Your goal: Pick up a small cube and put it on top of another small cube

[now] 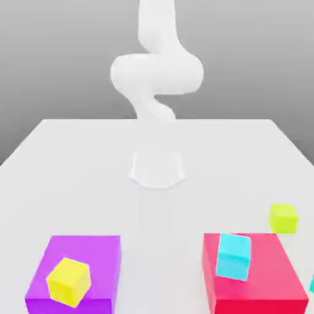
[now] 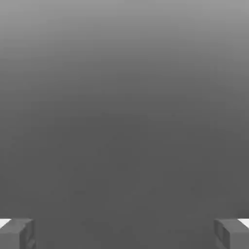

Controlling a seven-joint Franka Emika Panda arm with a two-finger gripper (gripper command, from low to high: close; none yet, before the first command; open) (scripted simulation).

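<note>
Fingertips (image 2: 17, 234) of the gripper (image 2: 124, 234) sit nearest the hand camera, one at each side of the frame, standing wide apart with nothing between them and only an even grey ground beyond. Outward from the pincer, the exterior view shows the white arm (image 1: 156, 70) coiled high above its round base (image 1: 157, 168) on the white table (image 1: 73, 159), well clear of every block. Taking the red block (image 1: 254, 276) as landmark: the small cube (image 1: 284, 218), lime yellow-green, rests on the table just beyond the red block's far corner, toward the exterior view's right, apart from it and untouched. A cyan cube (image 1: 233, 256) lies tilted on top of the red block. Well to the exterior view's left of the red block stands the purple block (image 1: 75, 273), carrying a warmer yellow cube (image 1: 68, 281) on its top face. A sliver of cyan (image 1: 311, 283) shows at the frame edge just to the exterior view's right of the red block; what it belongs to cannot be told. Judged from this layout, the task is at its opening step: no cube is grasped and nothing is stacked. The next move likely calls for carrying the open pincer down over the lime cube, its jaws square to two opposite faces, before closing and lifting toward another small cube.
</note>
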